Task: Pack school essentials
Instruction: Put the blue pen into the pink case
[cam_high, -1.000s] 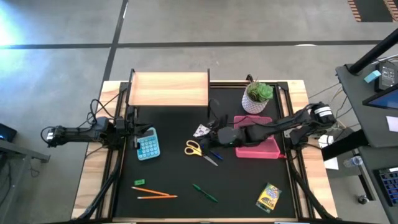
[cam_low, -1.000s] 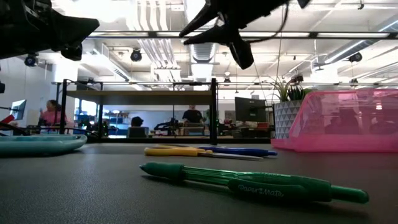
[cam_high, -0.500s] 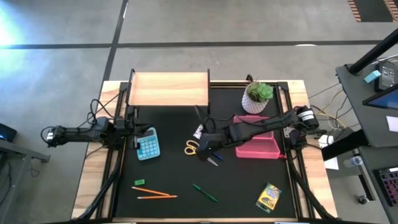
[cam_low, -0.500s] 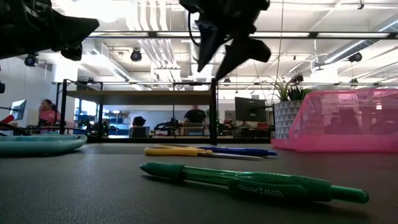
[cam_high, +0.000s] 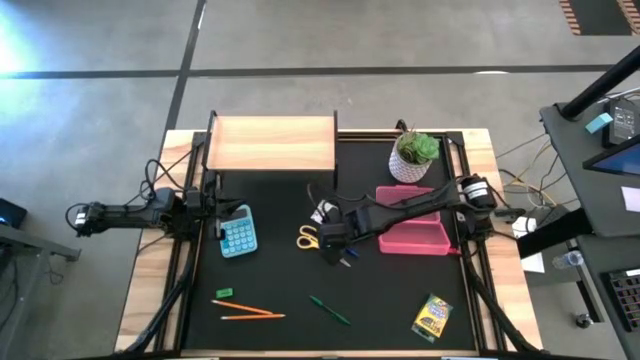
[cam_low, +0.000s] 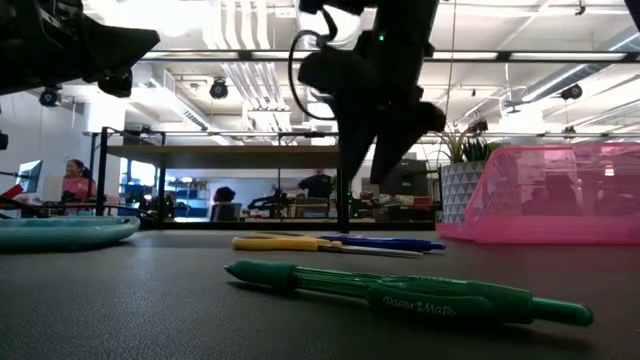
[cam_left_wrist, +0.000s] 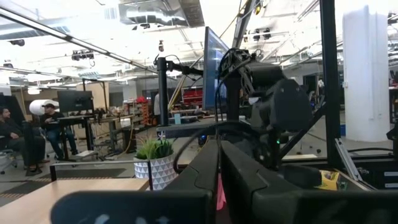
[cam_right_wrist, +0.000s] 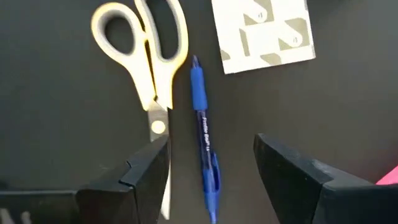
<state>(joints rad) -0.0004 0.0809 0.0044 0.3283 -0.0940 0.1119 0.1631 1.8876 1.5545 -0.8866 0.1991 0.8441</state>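
My right gripper hangs open and points down over the black mat, its fingers on either side of a blue pen and touching nothing. Yellow-handled scissors lie right beside the pen, and a white patterned card lies just beyond it. From above, the right gripper covers the pen next to the scissors. A green pen, orange pencils, a green eraser and a crayon box lie flat nearer the front. My left gripper waits shut at the left edge.
An open pink case lies right of the right gripper, with a potted plant behind it. A teal calculator lies at the left and a wooden shelf stands at the back. People sit in the room beyond.
My right gripper has tipped from nearly level to pointing down. It has sunk and gone toward the table's left, from beside the pink case to over the scissors and blue pen. Its fingers have opened wide. Nothing on the mat has moved.
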